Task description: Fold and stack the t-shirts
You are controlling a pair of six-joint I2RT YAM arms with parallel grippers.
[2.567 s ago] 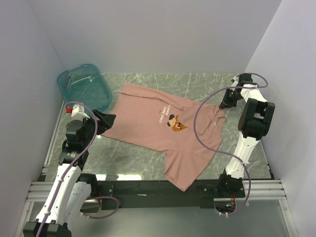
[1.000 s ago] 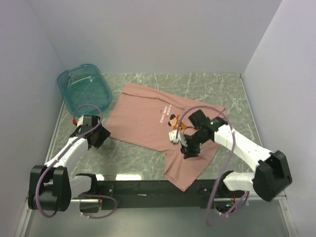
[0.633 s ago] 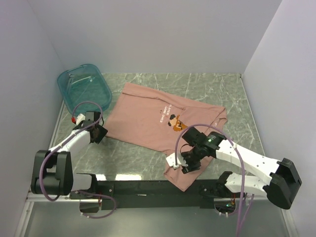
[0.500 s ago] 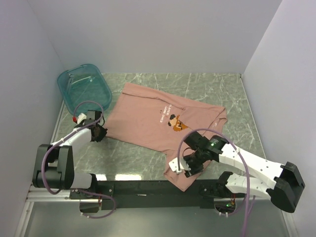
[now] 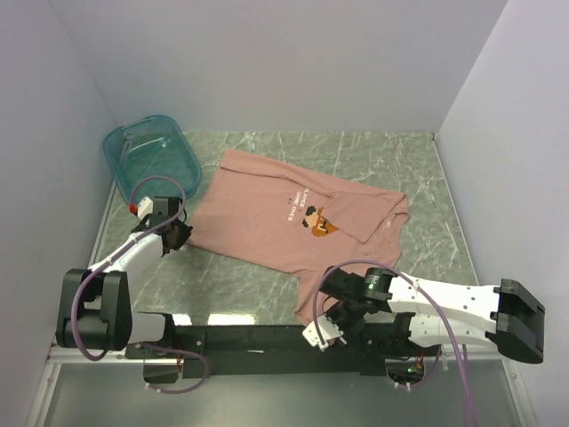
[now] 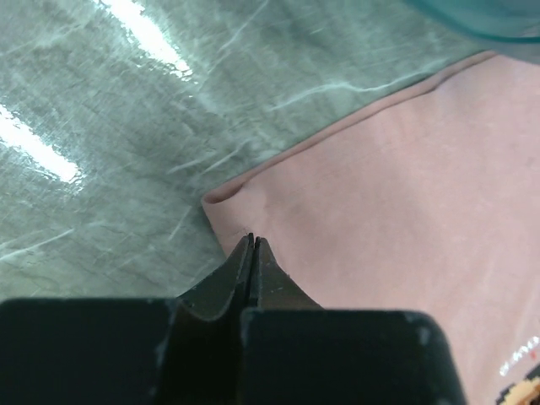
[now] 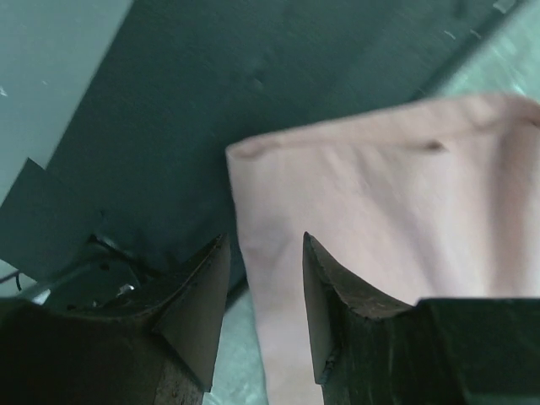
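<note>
The shirt [image 5: 267, 222] is lying spread face up across the middle of the table [image 5: 240, 277], graphic [image 5: 320, 227] showing, set on a slant so that its near corner is spilling off the front edge and hanging over the dark rail [image 5: 249, 338]. Only one sleeve is folded in so far, so both arms are working at the outline of the cloth, not its middle, each going for a corner that the next fold could be lifted from. The left gripper [image 6: 253, 243] is lying low at the shirt's left corner, just short of the tub [image 5: 151, 158]. Its jaws are pressing tight together right where the hem curls, and it is apparently nipping a sliver of cloth, though the wrist view is too close to show for sure that fabric is sitting between the tips. Coming in steeply from the bare stone makes sense, since the hem there is offering the only raised lip to catch. The right gripper [image 7: 264, 240] is hovering at the overhanging corner with its jaws partly open, one finger out over the rail and the other above the pink cloth, so the side edge is running through the gap. It is gripping nothing so far. That corner is likely the easier catch, because it is hanging free with room beneath it for a finger to slip under. With one corner seemingly pinched and the other only being straddled, the fold itself is not yet beginning, and closing cleanly on a single layer is what the right side is calling for next.
</note>
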